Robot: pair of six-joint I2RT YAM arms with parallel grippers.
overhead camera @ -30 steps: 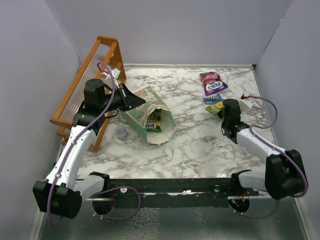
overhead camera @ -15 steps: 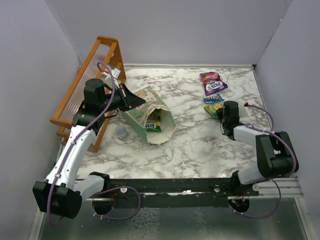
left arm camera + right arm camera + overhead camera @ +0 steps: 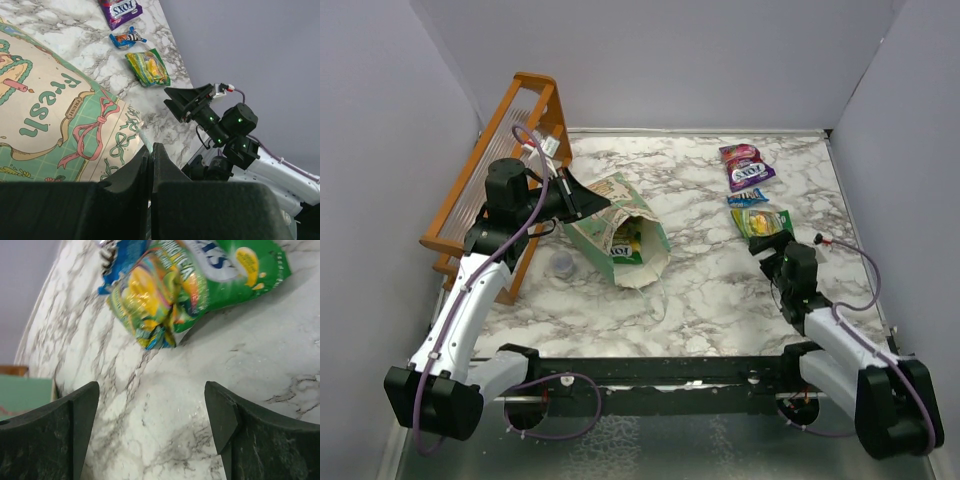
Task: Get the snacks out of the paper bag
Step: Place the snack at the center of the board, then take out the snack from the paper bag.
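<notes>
While the left gripper clamps closed on a string handle of the mint-green paper bag, steadying it on its side with the mouth toward the right arm, the right gripper hangs wide open and empty just short of a green packet. That one, a blue packet and a purple packet lie on the marble table, well apart from the bag. A yellow-green packet sits inside its mouth.

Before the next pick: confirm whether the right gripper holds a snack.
No: the right gripper is open and empty; the green packet lies beyond it.
</notes>
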